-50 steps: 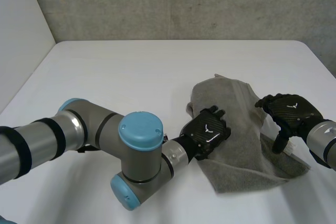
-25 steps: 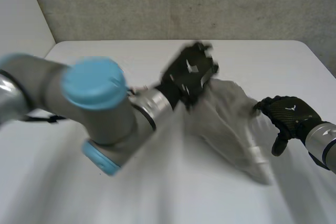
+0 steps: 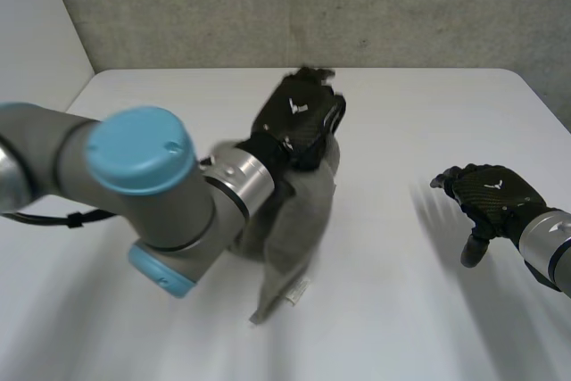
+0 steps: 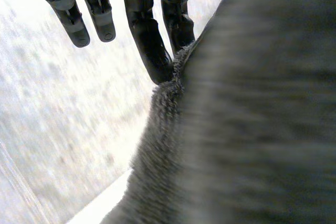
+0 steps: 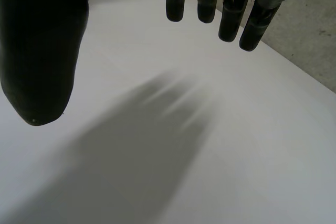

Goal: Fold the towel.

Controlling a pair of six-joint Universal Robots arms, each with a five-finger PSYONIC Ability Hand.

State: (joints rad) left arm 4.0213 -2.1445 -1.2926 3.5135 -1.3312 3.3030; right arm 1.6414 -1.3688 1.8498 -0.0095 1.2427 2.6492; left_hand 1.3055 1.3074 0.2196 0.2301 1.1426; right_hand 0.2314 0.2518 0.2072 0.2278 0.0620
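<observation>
The grey terry towel [image 3: 302, 211] is pinched by the left hand [image 3: 299, 118] and hung at mid-frame above the white worktop [image 3: 401, 310], seemingly so that it can be laid over into a fold, while the right hand [image 3: 489, 194] is spread open and empty at lower right.

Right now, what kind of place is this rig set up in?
Likely a robotics lab or test cell: a white table, a plain grey concrete-looking wall behind it, and one grey towel hanging from the left hand.

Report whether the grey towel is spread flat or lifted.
Lifted, bunched: the grey terry towel hangs from the black left hand, lower end near the white table.
</observation>
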